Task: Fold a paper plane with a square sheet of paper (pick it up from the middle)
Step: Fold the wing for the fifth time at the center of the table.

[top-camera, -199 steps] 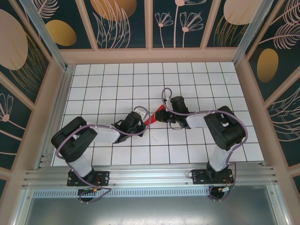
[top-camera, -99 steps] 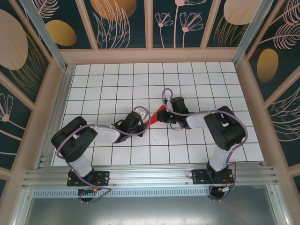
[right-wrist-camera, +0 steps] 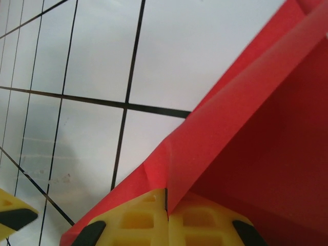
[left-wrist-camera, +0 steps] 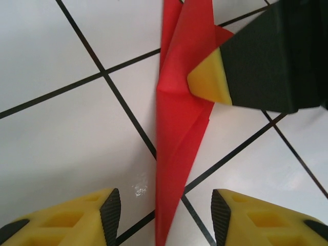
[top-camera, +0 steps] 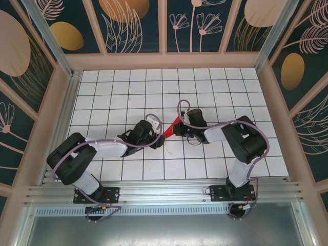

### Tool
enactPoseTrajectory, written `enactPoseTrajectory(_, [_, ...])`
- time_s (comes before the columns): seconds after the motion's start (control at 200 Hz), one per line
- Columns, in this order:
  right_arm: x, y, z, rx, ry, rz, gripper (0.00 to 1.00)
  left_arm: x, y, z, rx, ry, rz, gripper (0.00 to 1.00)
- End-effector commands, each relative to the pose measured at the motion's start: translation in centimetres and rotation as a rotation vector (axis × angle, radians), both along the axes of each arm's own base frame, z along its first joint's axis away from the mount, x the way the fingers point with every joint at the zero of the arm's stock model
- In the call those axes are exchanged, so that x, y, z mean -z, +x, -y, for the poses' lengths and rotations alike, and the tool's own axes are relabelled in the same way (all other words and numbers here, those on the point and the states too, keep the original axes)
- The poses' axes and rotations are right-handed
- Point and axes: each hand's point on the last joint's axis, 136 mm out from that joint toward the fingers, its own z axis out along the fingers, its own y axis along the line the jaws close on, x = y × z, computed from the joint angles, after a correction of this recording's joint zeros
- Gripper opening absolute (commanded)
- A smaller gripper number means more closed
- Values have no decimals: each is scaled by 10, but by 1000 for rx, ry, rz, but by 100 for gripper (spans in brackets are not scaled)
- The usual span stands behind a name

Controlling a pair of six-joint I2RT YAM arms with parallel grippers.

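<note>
The paper plane is a slim creased red shape held just above the white grid table, between the two arms. In the left wrist view the paper plane narrows to a sharp point that hangs between my left gripper's open fingers without touching either pad. My right gripper is shut on a folded edge of the red paper, and its yellow fingertip shows pinching the upper fold. From above, the left gripper and right gripper face each other across the paper.
The white grid table stretches around both arms, with wooden walls at the back and sides. An aluminium rail runs along the near edge. The left gripper's finger shows at the right wrist view's lower left corner.
The left arm's elbow has swung down and to the left, and its gripper now lines up on the paper's point. The right gripper shifted slightly, and the red shape looks narrower from above.
</note>
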Motion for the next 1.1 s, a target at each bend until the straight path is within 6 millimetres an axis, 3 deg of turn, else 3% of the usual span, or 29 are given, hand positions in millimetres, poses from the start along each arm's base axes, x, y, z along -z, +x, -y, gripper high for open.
enactPoseTrajectory(0.0, [6, 0, 5, 13, -1, 25, 6, -14, 11, 4, -58, -73, -25, 55])
enactPoseTrajectory(0.32, [6, -7, 5, -2, 28, 44, 7, -17, 30, 18, -62, -230, -232, 49])
enactPoseTrajectory(0.43, [6, -8, 5, -2, 45, 43, 8, -8, 33, 15, -87, -205, -298, 44])
enactPoseTrajectory(0.45, [7, -8, 5, -2, 46, 43, 9, 3, 32, 14, -97, -185, -326, 43])
enactPoseTrajectory(0.54, [8, -8, 6, 1, 55, 35, 9, 15, 34, 9, -119, -166, -372, 33])
enactPoseTrajectory(0.711, [9, -8, 7, 6, 65, 28, 10, 28, 26, 12, -96, -174, -442, 22])
enactPoseTrajectory(1.096, [14, -8, 11, 18, 53, 13, 10, 21, 22, 16, -69, -235, -442, 24])
